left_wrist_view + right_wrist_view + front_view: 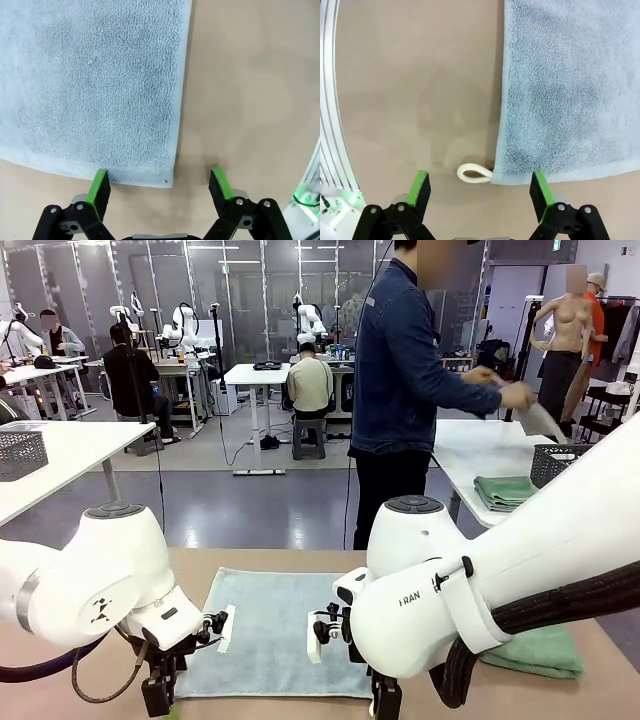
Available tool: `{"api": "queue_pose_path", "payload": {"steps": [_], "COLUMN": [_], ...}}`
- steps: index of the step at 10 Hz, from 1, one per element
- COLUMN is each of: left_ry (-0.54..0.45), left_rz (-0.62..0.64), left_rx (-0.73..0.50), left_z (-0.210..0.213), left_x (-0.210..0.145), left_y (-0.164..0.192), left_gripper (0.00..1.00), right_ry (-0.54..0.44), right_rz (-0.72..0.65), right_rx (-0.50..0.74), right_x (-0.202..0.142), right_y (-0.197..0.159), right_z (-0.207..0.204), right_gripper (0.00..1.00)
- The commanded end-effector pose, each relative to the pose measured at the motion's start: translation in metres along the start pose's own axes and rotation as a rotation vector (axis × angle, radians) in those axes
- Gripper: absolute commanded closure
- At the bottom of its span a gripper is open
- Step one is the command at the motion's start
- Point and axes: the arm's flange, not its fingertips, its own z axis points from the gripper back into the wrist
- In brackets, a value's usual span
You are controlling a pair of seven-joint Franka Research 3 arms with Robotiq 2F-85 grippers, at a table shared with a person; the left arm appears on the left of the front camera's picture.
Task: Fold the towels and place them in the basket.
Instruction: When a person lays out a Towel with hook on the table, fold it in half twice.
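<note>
A pale grey-blue towel (270, 630) lies spread flat in the middle of the tan table. A mint green towel (535, 650) sits folded at the right, partly behind my right arm. My left gripper (160, 695) hangs open over the grey-blue towel's (90, 85) near left corner, which lies between the green pads (100, 187). My right gripper (385, 702) stands open over the same towel's (570, 90) near right corner, where a white loop tag (474, 173) sticks out between its fingers (540, 189). Neither holds anything. A basket is on the white table at the left, another on the one at the right.
A person in a denim jacket (405, 360) stands beyond the far edge, turned to a white table (480, 445) with another folded green cloth (505, 492). Bare tan table (250, 100) lies beside the towel's edges. A metal rail (330, 100) runs along one side.
</note>
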Motion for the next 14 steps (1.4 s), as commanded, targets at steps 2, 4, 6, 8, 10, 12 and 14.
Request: {"api": "queue_pose_path", "payload": {"steps": [2, 4, 6, 8, 10, 12, 14], "left_ry": [-0.012, -0.012, -0.011, -0.010, -0.010, -0.008, -0.007], "left_rz": [-0.016, -0.017, -0.020, -0.024, -0.025, -0.026, -0.030], "left_rx": [0.006, 0.003, 0.002, 0.001, 0.001, 0.003, 0.008], "left_z": [-0.007, -0.007, -0.007, -0.008, -0.010, -0.011, -0.010], "left_x": [-0.013, -0.012, -0.014, -0.015, -0.016, -0.016, -0.014], "left_y": [-0.015, -0.015, -0.015, -0.015, -0.016, -0.017, -0.018], "left_gripper": [0.00, 0.00, 0.25, 0.54, 0.62, 1.00, 1.00], "right_ry": [-0.006, 0.003, 0.006, 0.023, 0.030, 0.021, 0.013], "right_rz": [0.004, -0.004, -0.015, -0.033, -0.060, -0.068, -0.066], "right_rx": [0.014, 0.015, 0.006, -0.007, -0.026, -0.030, -0.028], "right_x": [0.002, 0.001, 0.001, 0.000, 0.003, 0.002, 0.001], "right_y": [-0.008, -0.009, -0.010, -0.012, -0.016, -0.018, -0.018], "right_z": [-0.008, -0.011, -0.012, -0.012, -0.018, -0.017, -0.015], "right_gripper": [0.00, 0.00, 0.00, 0.00, 0.10, 0.70, 1.00]}}
